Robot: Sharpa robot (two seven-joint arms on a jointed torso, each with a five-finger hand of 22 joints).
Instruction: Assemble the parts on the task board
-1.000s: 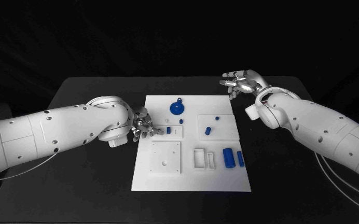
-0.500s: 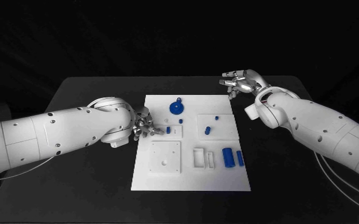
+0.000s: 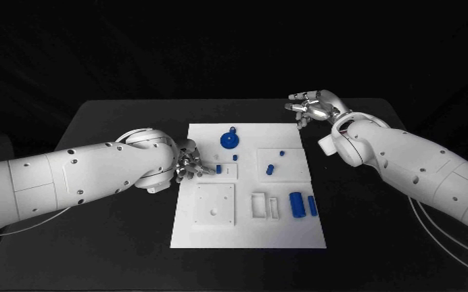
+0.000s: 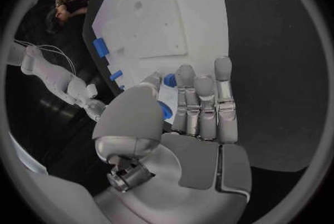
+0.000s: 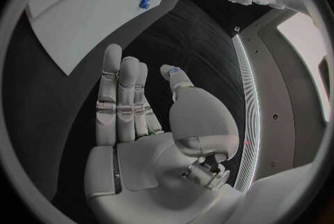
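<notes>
The task board lies in the middle of the head view, on the black table. Its blue parts are spread over it: a round part with a small ear in the upper middle, two small pegs right of centre, and two longer bars in the lower right. One more small blue part stands near the board's left edge, just beside the left hand.

The left hand rests over that left edge. In the left wrist view its fingers are straight and close together, the thumb bent toward them, and a blue part shows at the fingertips. The hand does not pinch it yet.

The right hand hovers over the table at the upper right, right by the board's corner, fingers loosely open and holding nothing.

The step in hand appears to be the pick of this small part. The next move probably calls for a firm pinch, then a straight lift without disturbing the neighbouring pieces.
</notes>
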